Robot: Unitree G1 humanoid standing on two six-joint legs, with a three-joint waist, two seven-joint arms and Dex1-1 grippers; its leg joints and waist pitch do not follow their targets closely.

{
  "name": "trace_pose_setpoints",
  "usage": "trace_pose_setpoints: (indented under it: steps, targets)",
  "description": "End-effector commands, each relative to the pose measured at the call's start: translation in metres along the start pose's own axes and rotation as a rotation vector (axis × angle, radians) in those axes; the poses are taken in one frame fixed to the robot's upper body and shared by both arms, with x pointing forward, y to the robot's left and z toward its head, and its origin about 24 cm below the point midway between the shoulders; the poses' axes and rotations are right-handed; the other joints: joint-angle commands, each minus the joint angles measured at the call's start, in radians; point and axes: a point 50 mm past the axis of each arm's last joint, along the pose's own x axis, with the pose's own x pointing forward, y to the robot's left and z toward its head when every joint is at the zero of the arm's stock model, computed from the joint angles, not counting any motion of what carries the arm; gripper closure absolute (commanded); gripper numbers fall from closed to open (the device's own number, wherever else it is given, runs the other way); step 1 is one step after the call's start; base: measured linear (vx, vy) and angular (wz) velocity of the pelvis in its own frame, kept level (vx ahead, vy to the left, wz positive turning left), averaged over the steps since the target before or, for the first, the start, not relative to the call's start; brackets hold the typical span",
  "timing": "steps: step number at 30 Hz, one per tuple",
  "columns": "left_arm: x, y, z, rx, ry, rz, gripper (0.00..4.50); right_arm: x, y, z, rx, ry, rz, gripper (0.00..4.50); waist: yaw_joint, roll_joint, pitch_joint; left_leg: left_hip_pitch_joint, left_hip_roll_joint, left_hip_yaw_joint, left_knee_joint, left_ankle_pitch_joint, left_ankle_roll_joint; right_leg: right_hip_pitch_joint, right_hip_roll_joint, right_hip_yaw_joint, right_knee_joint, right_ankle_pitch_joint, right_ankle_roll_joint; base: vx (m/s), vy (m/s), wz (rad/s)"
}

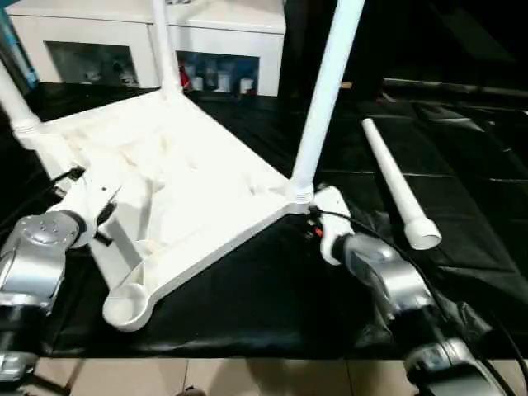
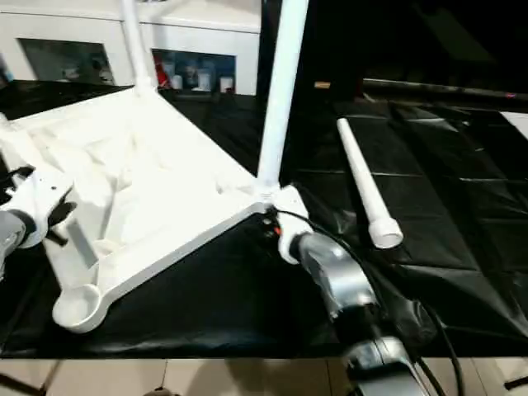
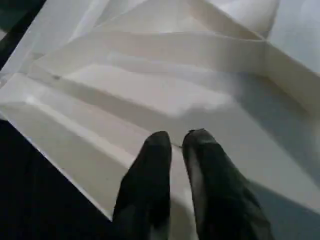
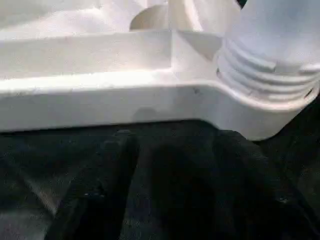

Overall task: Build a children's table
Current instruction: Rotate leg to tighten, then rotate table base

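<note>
Tabletop inverted; spare leg at 3 o'clock; empty socket at 7. Left gripper nearly closed, empty; right gripper aperture indeterminate. Steady tabletop; seat leg squarely.

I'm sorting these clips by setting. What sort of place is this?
Probably an indoor workroom or lab set up for assembly: a black sheet covers the work surface, a white cabinet with glass doors stands behind, and tiled floor shows at the near edge.
</note>
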Motion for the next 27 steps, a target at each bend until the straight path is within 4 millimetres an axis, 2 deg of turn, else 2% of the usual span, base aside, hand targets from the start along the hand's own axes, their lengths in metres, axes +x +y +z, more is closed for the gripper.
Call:
trace_pose_setpoints:
  steps: [1, 5, 6, 9, 11, 12, 14, 19, 22, 25, 27]
  targets:
    - [0.001, -0.009, -0.012, 0.0, 0.059, -0.054, 4.05, 0.002, -0.002, 0.0, 0.001, 0.016, -0.016, 2.19, 0.0, 0.016, -0.066, 0.014, 0.029, -0.01, -0.077, -0.27, -0.032, 0.047, -0.061, 0.048, -0.067, -0.255, -0.166, 0.0, 0.0, 0.0]
    - [0.001, -0.019, -0.018, -0.023, 0.073, -0.135, 4.48, 0.01, 0.001, 0.003, 0.0, 0.018, -0.01, 2.64, -0.002, 0.017, -0.069, 0.015, 0.029, -0.01, -0.076, -0.27, -0.035, 0.047, -0.061, 0.047, -0.066, -0.243, -0.175, 0.0, 0.0, 0.0]
    - [0.0, -0.02, -0.019, -0.013, 0.082, -0.146, 4.5, 0.012, 0.002, 0.003, -0.005, 0.02, -0.007, 2.71, -0.002, 0.021, -0.068, 0.015, 0.029, -0.011, -0.076, -0.272, -0.036, 0.047, -0.061, 0.047, -0.066, -0.241, -0.177, 0.0, 0.0, 0.0]
    - [-0.001, -0.018, -0.019, -0.008, 0.084, -0.121, 4.5, 0.015, 0.004, 0.005, -0.008, 0.021, -0.002, 2.97, -0.006, 0.017, -0.068, 0.014, 0.028, -0.01, -0.076, -0.269, -0.034, 0.049, -0.059, 0.047, -0.064, -0.226, -0.183, 0.0, 0.0, 0.0]
    - [-0.003, -0.002, -0.014, -0.022, 0.065, -0.005, 4.5, 0.019, 0.006, 0.008, -0.007, 0.016, 0.006, 3.13, -0.006, 0.012, -0.068, 0.014, 0.029, -0.01, -0.076, -0.269, -0.032, 0.049, -0.06, 0.047, -0.063, -0.235, -0.179, 0.0, 0.0, 0.0]
    - [-0.003, -0.001, -0.014, -0.022, 0.064, -0.003, 4.5, 0.019, 0.006, 0.008, -0.007, 0.016, 0.006, 3.2, -0.007, 0.014, -0.068, 0.014, 0.029, -0.01, -0.076, -0.271, -0.032, 0.048, -0.06, 0.047, -0.063, -0.239, -0.179, 0.0, 0.0, 0.0]
    - [-0.006, 0.011, -0.007, -0.067, 0.03, 0.075, 4.5, 0.019, 0.006, 0.006, -0.01, 0.02, 0.008, 3.37, -0.007, 0.011, -0.068, 0.013, 0.028, -0.01, -0.075, -0.264, -0.03, 0.05, -0.06, 0.048, -0.064, -0.241, -0.174, 0.0, 0.0, 0.0]
    - [-0.009, 0.019, -0.007, -0.051, 0.047, 0.112, 4.5, 0.019, 0.005, 0.003, -0.015, 0.032, 0.014, 3.76, -0.005, 0.011, -0.071, 0.014, 0.028, -0.009, -0.073, -0.234, -0.029, 0.05, -0.057, 0.046, -0.059, -0.186, -0.185, 0.0, 0.0, 0.0]
    - [-0.008, 0.017, -0.013, -0.024, 0.078, 0.101, 4.5, 0.02, 0.005, 0.003, -0.016, 0.034, 0.016, 4.09, -0.005, 0.013, -0.07, 0.015, 0.028, -0.008, -0.073, -0.245, -0.029, 0.049, -0.056, 0.047, -0.061, -0.19, -0.186, 0.0, 0.0, 0.0]
    - [-0.005, 0.003, -0.017, -0.001, 0.089, -0.002, 4.5, 0.02, 0.005, 0.003, -0.018, 0.033, 0.017, 4.33, -0.002, 0.011, -0.069, 0.017, 0.03, -0.01, -0.075, -0.269, -0.034, 0.047, -0.061, 0.047, -0.065, -0.234, -0.178, 0.0, 0.0, 0.0]
    - [-0.003, -0.013, -0.017, 0.01, 0.081, -0.125, 4.5, 0.022, 0.005, 0.004, -0.021, 0.032, 0.017, 4.43, 0.0, 0.011, -0.069, 0.015, 0.03, -0.01, -0.076, -0.262, -0.036, 0.049, -0.061, 0.048, -0.063, -0.23, -0.18, 0.0, 0.0, 0.0]
